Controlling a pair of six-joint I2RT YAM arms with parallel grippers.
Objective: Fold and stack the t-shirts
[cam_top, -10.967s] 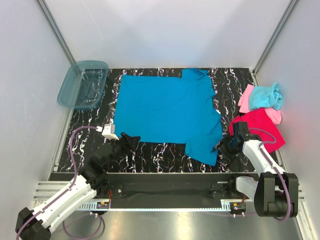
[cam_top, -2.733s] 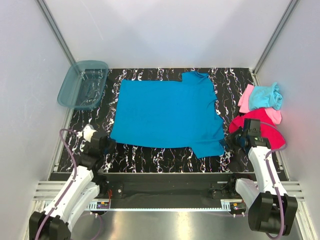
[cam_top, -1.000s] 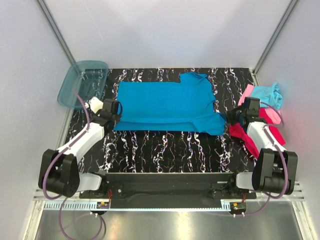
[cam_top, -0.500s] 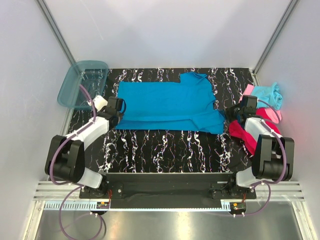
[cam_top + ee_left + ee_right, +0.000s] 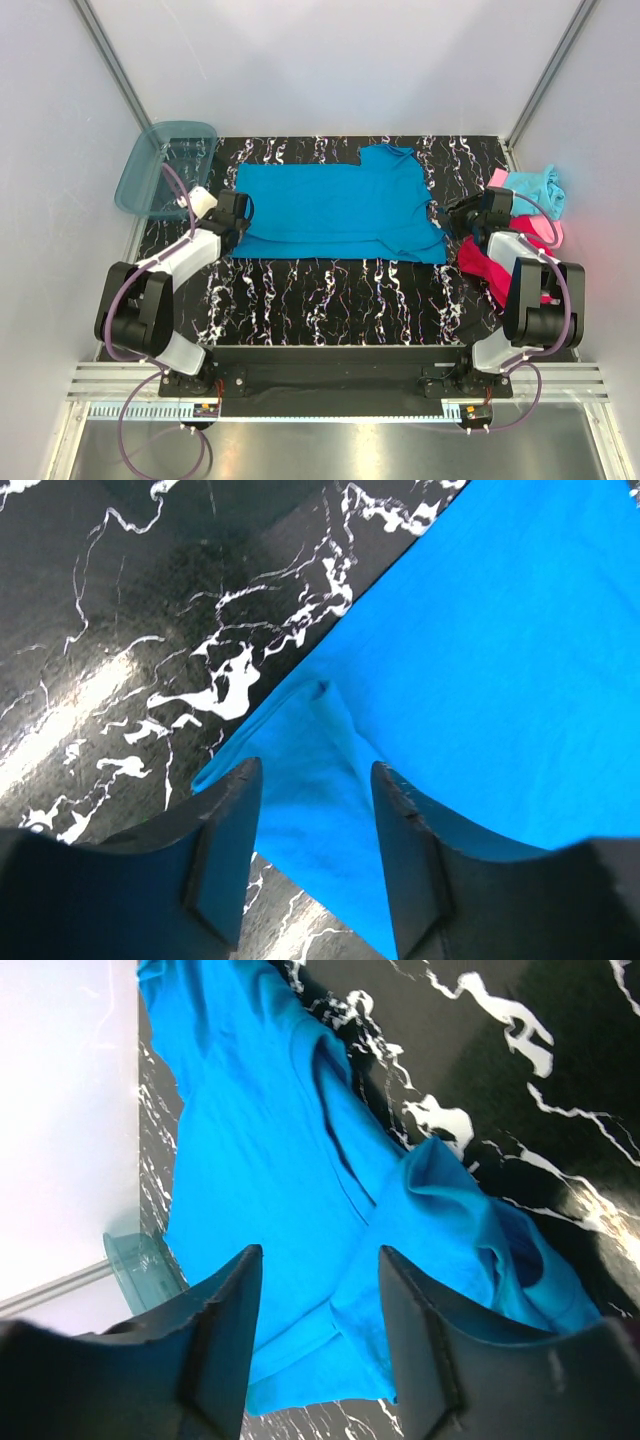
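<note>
The blue t-shirt [image 5: 335, 205] lies folded front-to-back on the black marbled table [image 5: 330, 300], its sleeve sticking out at the back. At the shirt's left end, my left gripper [image 5: 238, 215] is open, and the folded corner [image 5: 300, 780] lies loose between its fingers [image 5: 225, 850]. My right gripper [image 5: 455, 215] is open over the rumpled right corner [image 5: 450, 1220], holding nothing. On the right lie the magenta-red t-shirt [image 5: 480, 262], the light pink one [image 5: 548, 232] and the light aqua one [image 5: 530, 188], with my right arm lying across them.
A translucent teal bin [image 5: 165, 168] stands at the table's back left corner, also seen as the bin [image 5: 140, 1265] in the right wrist view. White walls close in the back and sides. Bare table spreads in front of the blue shirt.
Both grippers have opened and let go of the blue shirt's folded corners. Both have shifted slightly towards the back since a second ago. The shirt stays folded.
</note>
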